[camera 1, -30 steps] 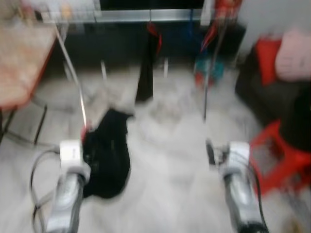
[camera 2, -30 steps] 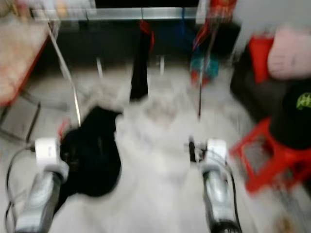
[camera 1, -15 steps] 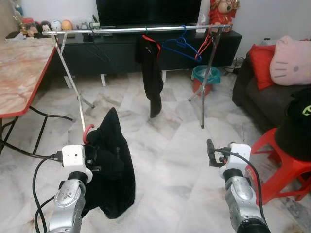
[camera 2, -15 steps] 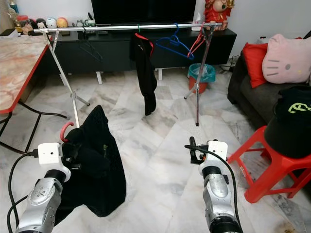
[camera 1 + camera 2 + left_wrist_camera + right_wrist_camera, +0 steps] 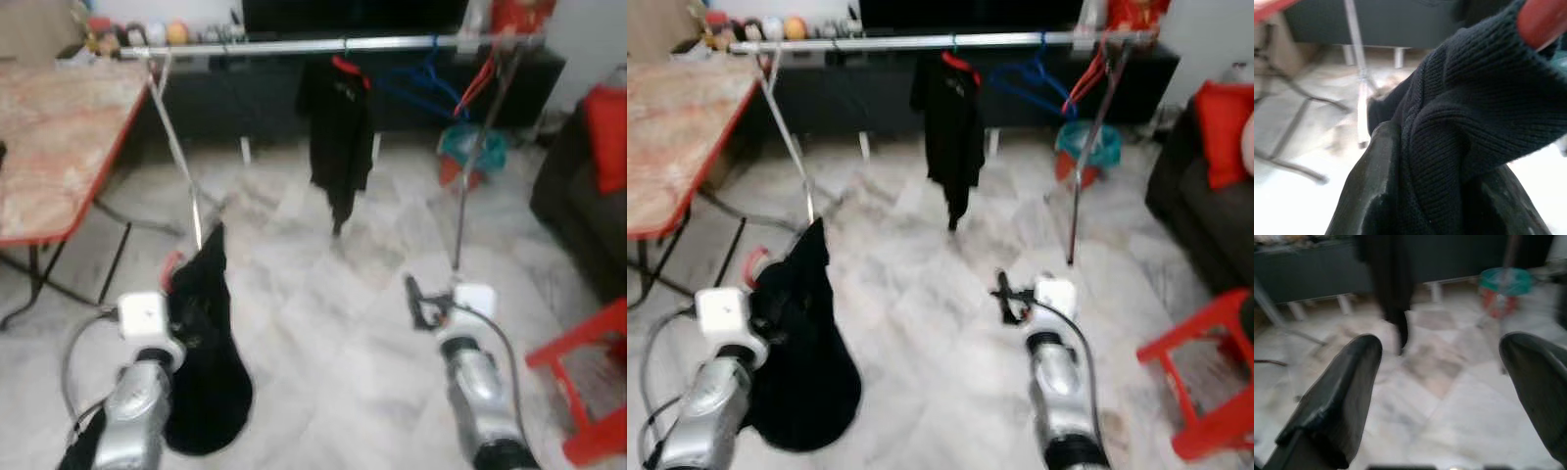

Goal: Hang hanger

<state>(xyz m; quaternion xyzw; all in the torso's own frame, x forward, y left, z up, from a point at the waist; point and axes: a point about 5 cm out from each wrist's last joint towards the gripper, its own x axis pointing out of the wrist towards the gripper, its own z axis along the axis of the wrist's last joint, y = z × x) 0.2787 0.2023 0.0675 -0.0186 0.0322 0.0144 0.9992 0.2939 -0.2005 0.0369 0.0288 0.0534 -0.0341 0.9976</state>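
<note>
My left gripper (image 5: 181,318) is shut on a red hanger (image 5: 172,264) that carries a black knit garment (image 5: 207,362); the cloth hangs down beside my left arm and hides the fingertips. In the left wrist view the dark knit (image 5: 1474,122) is bunched between my fingers, with the red hanger (image 5: 1542,19) at the edge. A silver clothes rail (image 5: 323,44) runs across the room ahead, with a black garment (image 5: 338,132) on a green hanger and blue hangers (image 5: 416,83) on it. My right gripper (image 5: 419,302) is open and holds nothing, low over the floor.
A marble-topped table with a red edge (image 5: 59,147) stands at the left. The rail's slanted legs (image 5: 181,157) and upright post (image 5: 470,186) reach the marble floor. A red stool (image 5: 588,392) and a dark sofa with a red cushion (image 5: 607,137) are at the right. A teal bin (image 5: 470,152) sits behind the rail.
The camera has swung left and moved closer to the rail, so the scene shifted right. Both arms keep the same pose; the left gripper still holds the garment.
</note>
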